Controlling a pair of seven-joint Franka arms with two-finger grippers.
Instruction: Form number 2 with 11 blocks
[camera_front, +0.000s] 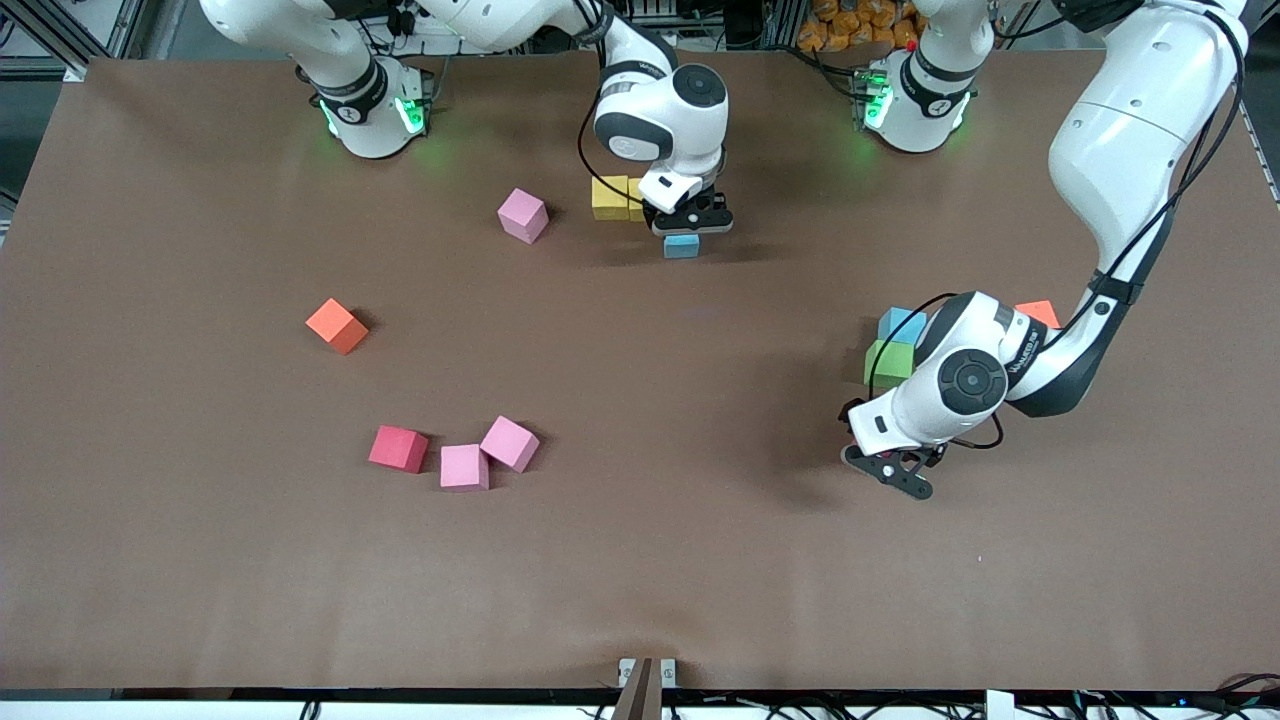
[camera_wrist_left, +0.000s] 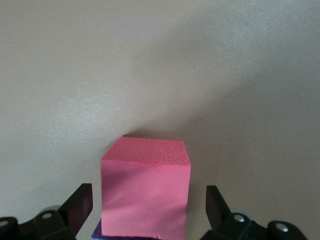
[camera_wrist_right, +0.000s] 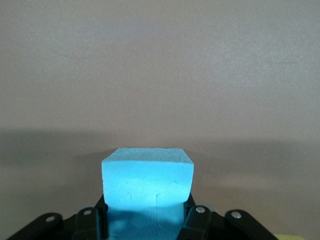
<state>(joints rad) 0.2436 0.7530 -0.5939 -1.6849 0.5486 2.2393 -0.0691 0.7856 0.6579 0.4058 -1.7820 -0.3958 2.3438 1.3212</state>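
Beside the yellow pair (camera_front: 618, 197), my right gripper (camera_front: 690, 222) is clamped on a blue block (camera_wrist_right: 148, 182). Left gripper (camera_wrist_left: 147, 210) wide open astride a pink block (camera_wrist_left: 146, 192), not touching.

At least twelve foam blocks are scattered; a light blue cube (camera_front: 681, 246) is gripped beside two touching yellow cubes (camera_front: 617, 197); no digit is formed.

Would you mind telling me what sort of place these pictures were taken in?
Most likely a robotics lab: two white arms are bolted along one edge of a plain brown table, coloured foam cubes such as the orange one lie scattered on it, and metal framing and cables run along its edges.
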